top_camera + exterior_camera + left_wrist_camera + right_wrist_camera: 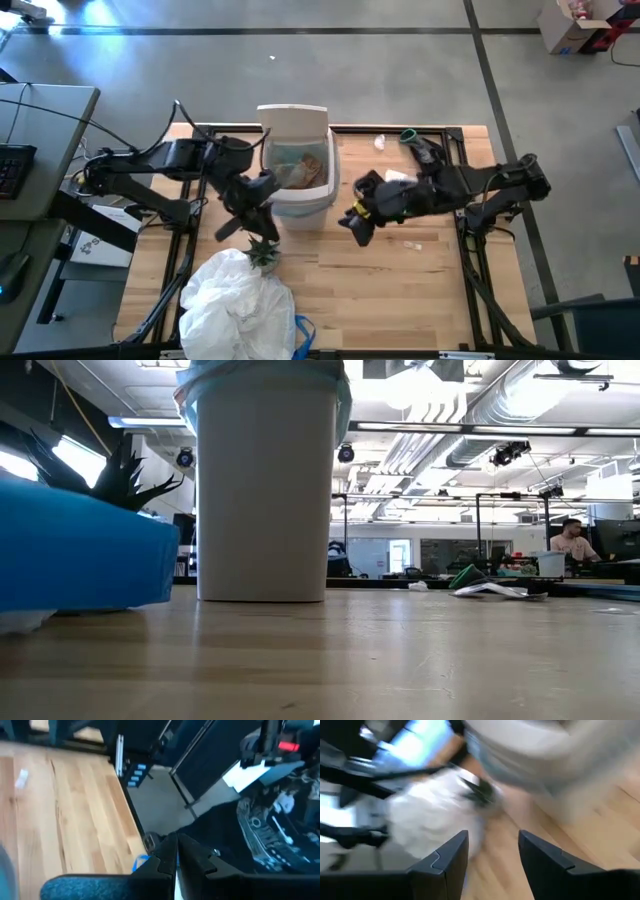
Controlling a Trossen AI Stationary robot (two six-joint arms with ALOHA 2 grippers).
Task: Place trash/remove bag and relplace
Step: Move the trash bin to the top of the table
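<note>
1. Looking down on the tabletop, I see the white bin standing at its far middle, lined with the light-blue bag, whose edge is folded over the rim.
2. Inside the bin I can make out brown crumpled trash.
3. My left gripper hangs just left of the bin's near side, its fingers pressed together with nothing between them.
4. My right gripper sits to the right of the bin, near it but apart, its jaws spread and empty.
5. A small white scrap lies on the tabletop just nearer than the right arm, and another white piece lies at the far edge.
6. A green spiky plant stands near-left of the bin, touching a large white crumpled bag.
</note>
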